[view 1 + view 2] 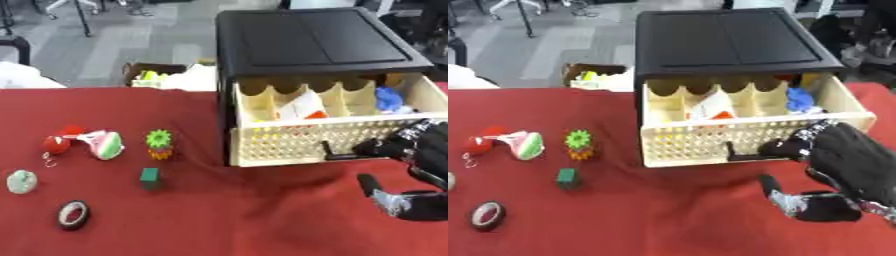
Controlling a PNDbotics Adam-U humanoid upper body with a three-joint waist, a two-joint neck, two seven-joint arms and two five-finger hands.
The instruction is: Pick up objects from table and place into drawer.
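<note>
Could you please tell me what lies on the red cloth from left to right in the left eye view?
Pale round thing → red ball → tape roll → watermelon slice toy → green block → drawer → right hand.

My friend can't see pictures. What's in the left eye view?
A robot hand touches the front of an open cream drawer in a black cabinet. On the red table, to the left, lie small toys and a tape roll.
</note>
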